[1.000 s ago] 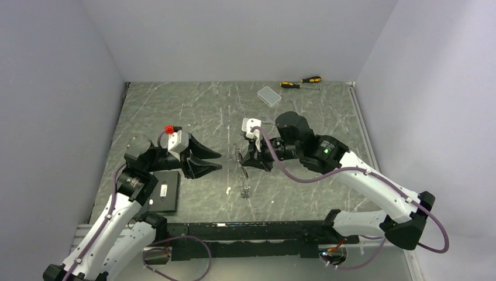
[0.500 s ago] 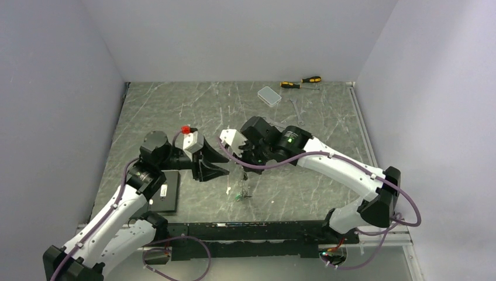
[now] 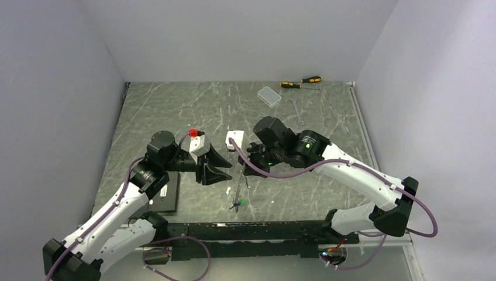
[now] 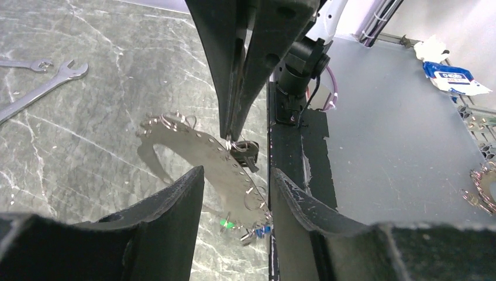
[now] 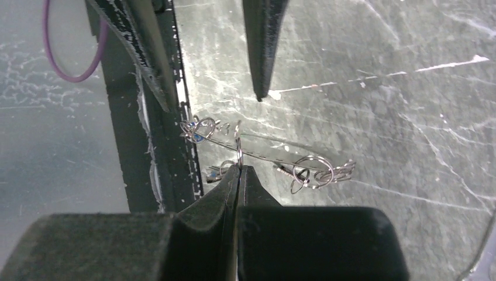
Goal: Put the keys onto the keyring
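The left fingers (image 4: 175, 202) — half spread, empty — have moved in beside the keyring (image 4: 196, 147), which the right fingers (image 5: 217, 196) pinch tight off the table (image 3: 175, 111); a handover looks next.

Centre gap: left gripper (image 4: 237, 171) jaws spread, right gripper (image 5: 240, 167) at their 3 o'clock — its pinched keyring (image 4: 199, 149) hangs between.
12 o'clock: clear plastic box (image 3: 269, 95), screwdrivers (image 3: 301, 82), wrench (image 3: 296, 111).
10 o'clock: open tabletop (image 3: 158, 108).
7 o'clock: black slab (image 3: 165, 191) — flat.
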Robot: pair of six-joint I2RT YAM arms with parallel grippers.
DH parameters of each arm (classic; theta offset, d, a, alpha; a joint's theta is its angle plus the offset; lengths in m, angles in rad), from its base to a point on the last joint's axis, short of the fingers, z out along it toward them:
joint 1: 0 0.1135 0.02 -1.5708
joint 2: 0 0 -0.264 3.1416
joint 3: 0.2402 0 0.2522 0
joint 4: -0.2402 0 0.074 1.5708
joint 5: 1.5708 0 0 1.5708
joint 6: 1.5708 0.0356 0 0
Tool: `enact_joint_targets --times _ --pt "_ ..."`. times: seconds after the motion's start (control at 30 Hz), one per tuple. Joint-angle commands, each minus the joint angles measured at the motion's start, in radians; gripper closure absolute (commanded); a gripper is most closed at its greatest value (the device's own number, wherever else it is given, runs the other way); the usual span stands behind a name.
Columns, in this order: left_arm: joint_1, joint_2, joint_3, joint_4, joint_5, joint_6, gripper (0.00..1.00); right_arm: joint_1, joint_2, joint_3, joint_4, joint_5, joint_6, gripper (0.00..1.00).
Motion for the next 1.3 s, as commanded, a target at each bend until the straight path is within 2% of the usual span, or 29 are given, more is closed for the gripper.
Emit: enact_joint_targets --times 0.0,0.57,1.07,1.27 --pt "-0.01 0.005 0.03 0.081 0.035 -0.016 0.5 0.006 -0.027 0.001 0.084 -0.101 -0.026 1.0" --pt "-0.053 0.035 0.042 0.093 0.036 -0.023 0.57 0.027 0.001 0.028 0.136 -0.12 -0.02 1.0" --pt "-0.061 0.047 0.059 0.034 0.006 0.012 0.62 0.034 -0.02 0.027 0.154 -0.129 -0.02 1.0" --pt "-0.061 0.049 0.065 0.02 0.003 0.014 0.79 0.035 -0.04 0.017 0.166 -0.136 -0.019 1.0"
